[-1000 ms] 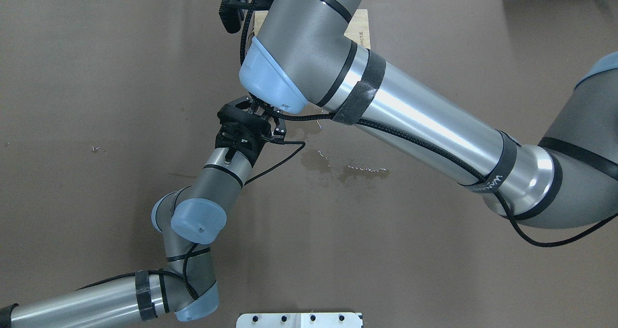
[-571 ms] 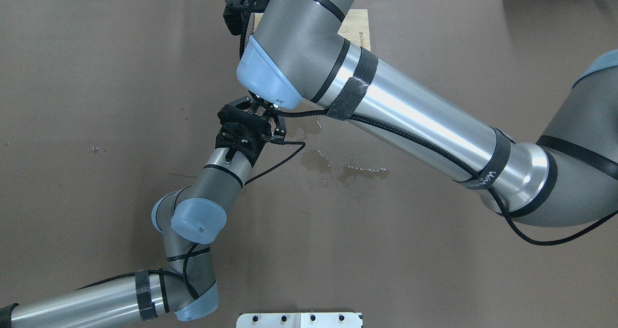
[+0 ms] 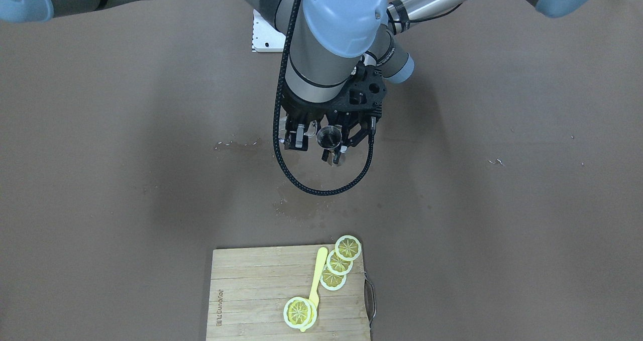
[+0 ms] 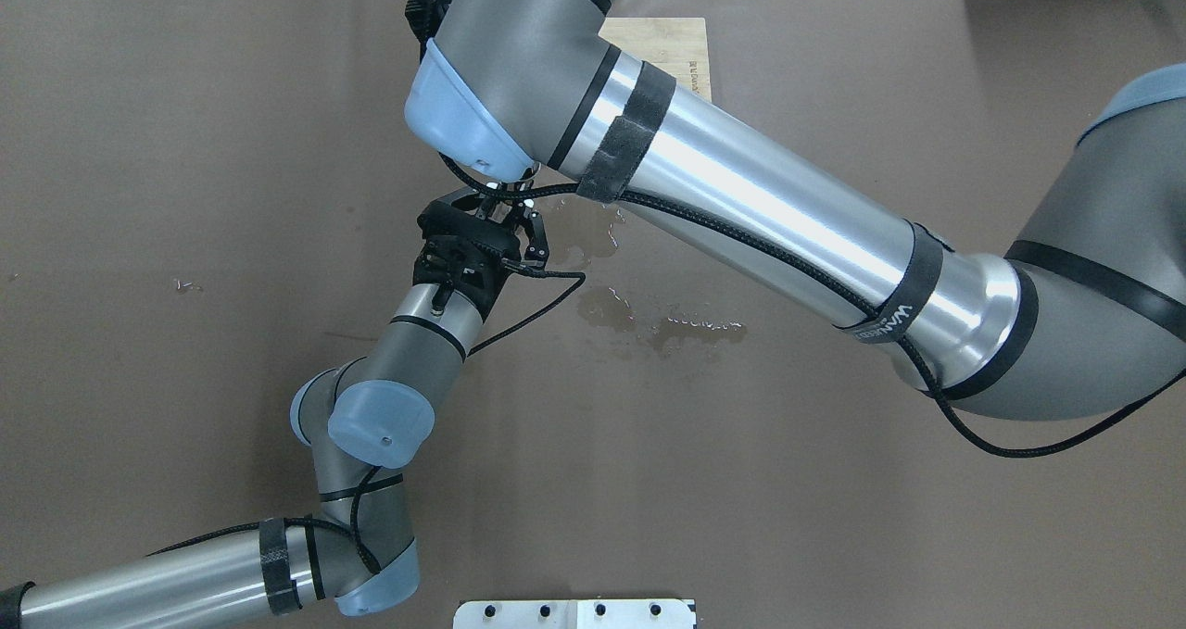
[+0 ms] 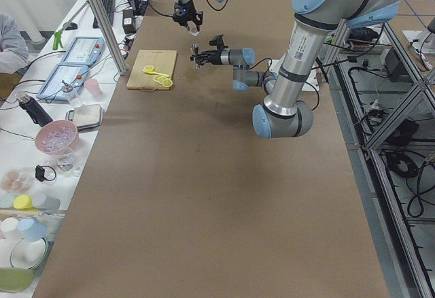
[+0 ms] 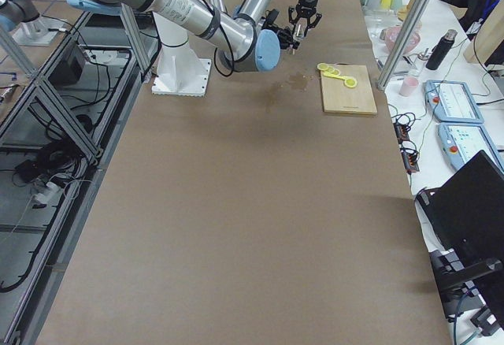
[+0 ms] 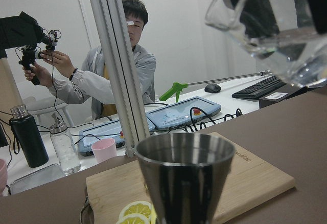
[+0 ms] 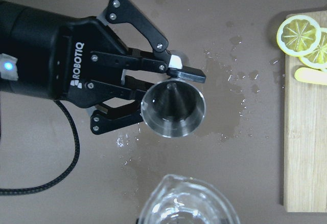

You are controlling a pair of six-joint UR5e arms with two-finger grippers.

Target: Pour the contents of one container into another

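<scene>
I am reaching my left arm low across the brown counter (image 4: 185, 425), elbow folded and wrist level, my left fingers (image 8: 186, 73) clamping the steel jigger (image 8: 173, 107) near its waist and holding it upright over a wet patch (image 4: 649, 323). My right arm is stretching in above it from the other side, wrist pointing down, my right fingers (image 3: 300, 139) gripping the clear glass tumbler (image 7: 276, 29), which is tilting just above and beside the jigger's open mouth. White ROBOTIQ lettering (image 8: 76, 64) is showing on my left gripper body. The stamp on the wooden cutting board (image 3: 251, 280) is too small to read.
</scene>
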